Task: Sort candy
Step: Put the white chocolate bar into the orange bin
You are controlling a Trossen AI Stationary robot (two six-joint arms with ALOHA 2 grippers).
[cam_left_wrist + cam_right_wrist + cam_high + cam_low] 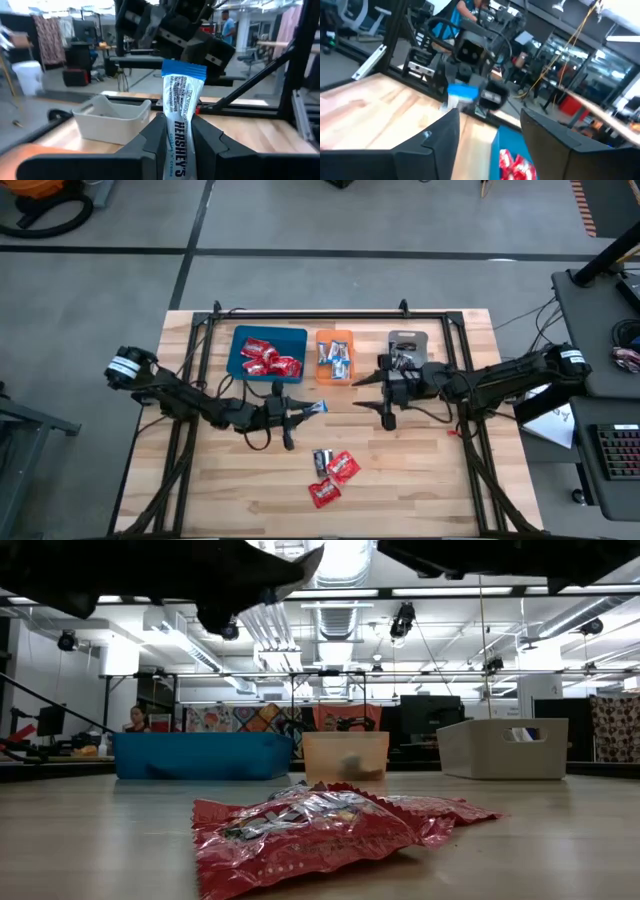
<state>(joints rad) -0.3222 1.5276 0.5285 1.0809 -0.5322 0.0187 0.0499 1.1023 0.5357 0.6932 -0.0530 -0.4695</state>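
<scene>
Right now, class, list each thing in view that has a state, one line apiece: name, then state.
Left hand: shut on a blue-and-white candy, above the table.
Right hand: open, empty.
Blue tray: holds red candies.
Orange tray: holds blue-and-white candies.
Grey tray: holds dark and silver candies.
Loose candies: unsorted on the table.

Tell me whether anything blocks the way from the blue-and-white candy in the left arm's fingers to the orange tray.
Nothing visible does. The left gripper holds the blue-and-white candy just short of the orange tray, with bare table between. The right gripper hangs off to the side.
</scene>
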